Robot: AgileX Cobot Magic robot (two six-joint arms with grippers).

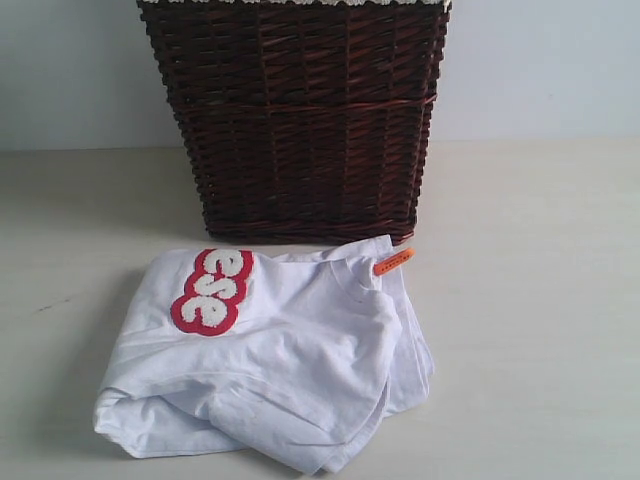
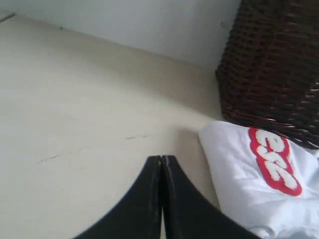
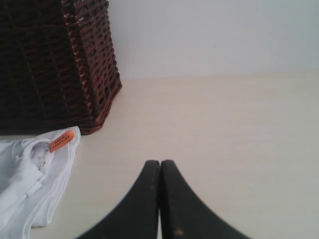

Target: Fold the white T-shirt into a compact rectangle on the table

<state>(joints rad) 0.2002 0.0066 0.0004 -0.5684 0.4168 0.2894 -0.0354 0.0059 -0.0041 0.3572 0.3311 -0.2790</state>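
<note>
Shirt: your white T-shirt (image 1: 290, 350) lies bunched on the desk (image 1: 540, 300), centre-near, just in front of the wicker basket (image 1: 300, 120).
Edges: rumpled hem near-left; collar with orange tag (image 1: 392, 261) far-right.
Room: you have wide bare desk left and right of the shirt.
Textures: soft creased cotton; fuzzy red-outlined lettering (image 1: 212, 290); stiff dark weave; matte desk.
Left tool (image 2: 162, 158): closed, holding nothing, left of the shirt.
Right tool (image 3: 159, 163): closed, holding nothing, right of the shirt.

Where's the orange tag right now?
Exterior view, right of centre: the tag sits at the shirt collar, just in front of the basket, near its lower right corner.
</note>
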